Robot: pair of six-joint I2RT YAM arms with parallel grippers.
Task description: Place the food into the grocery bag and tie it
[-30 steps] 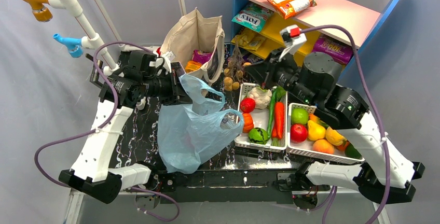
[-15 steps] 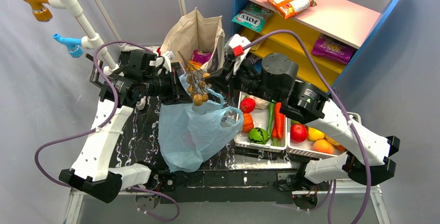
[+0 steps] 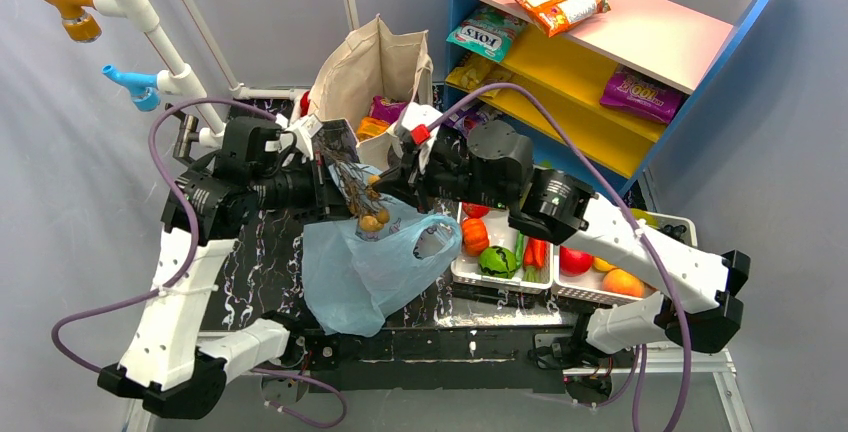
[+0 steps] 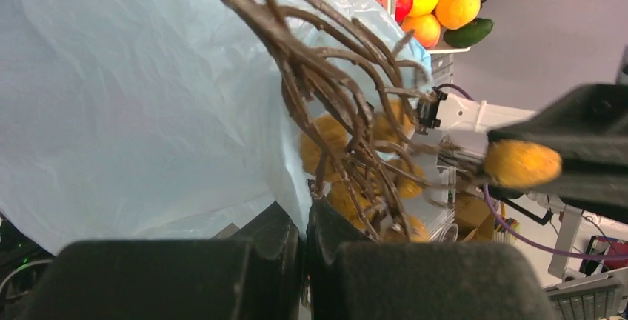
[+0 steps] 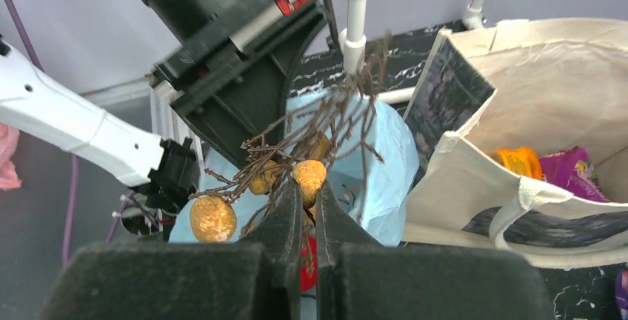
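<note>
The light-blue grocery bag (image 3: 365,272) lies crumpled on the dark table, its top edge lifted. My left gripper (image 3: 338,174) is shut on a fold of the bag's plastic (image 4: 133,90), pinched between the fingertips (image 4: 305,212). My right gripper (image 3: 385,187) is shut on a bunch of small brown balls on twigs (image 3: 360,202), one ball (image 5: 309,174) sitting right at its tips (image 5: 309,190). The bunch (image 4: 348,112) hangs over the bag's raised mouth (image 5: 385,150), close to the left gripper. More food lies in the white baskets: a red tomato (image 3: 474,235), a green vegetable (image 3: 498,260), a red apple (image 3: 575,260).
A beige canvas tote (image 3: 375,67) stands just behind the bag, with packets inside (image 5: 570,172). Two white baskets (image 3: 462,274) sit to the right under my right arm. A pink and yellow shelf (image 3: 600,42) with snack packs rises at the back right. A white pole (image 3: 165,47) stands at the back left.
My right arm has swung left from the baskets, carrying the twig bunch to the bag's mouth. The left arm shifted slightly, still gripping the bag.
</note>
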